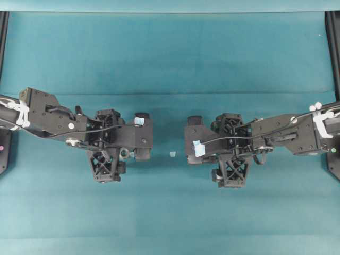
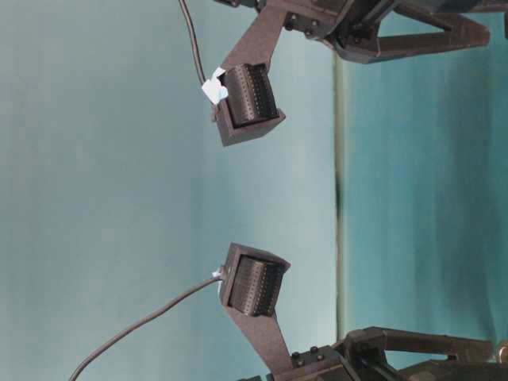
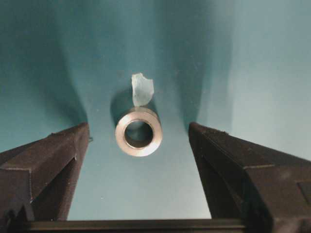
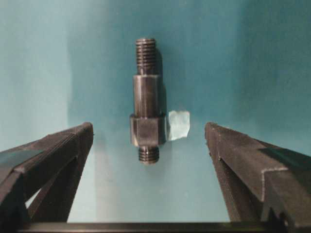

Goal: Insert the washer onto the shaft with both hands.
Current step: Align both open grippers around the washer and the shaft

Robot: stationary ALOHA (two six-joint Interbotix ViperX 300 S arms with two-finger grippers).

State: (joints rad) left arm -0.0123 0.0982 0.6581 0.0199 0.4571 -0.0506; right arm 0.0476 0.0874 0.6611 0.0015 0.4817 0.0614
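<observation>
the left gripper (image 3: 138, 145) is seen with jaws spread wide apart – nothing is held. the washer (image 3: 138, 131) lies at frame centre on the teal table (image 3: 252, 58), between the fingers, touching a pale tape square (image 3: 142, 89) just above it. the right gripper (image 4: 148, 145) is likewise spread apart; the shaft (image 4: 146, 102) lies lengthwise at upper centre, a tape scrap (image 4: 178, 124) beside it.

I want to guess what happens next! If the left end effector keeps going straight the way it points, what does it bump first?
Probably the table top: the washer lies centred between the open left end effector fingers, though depth is unclear.
</observation>
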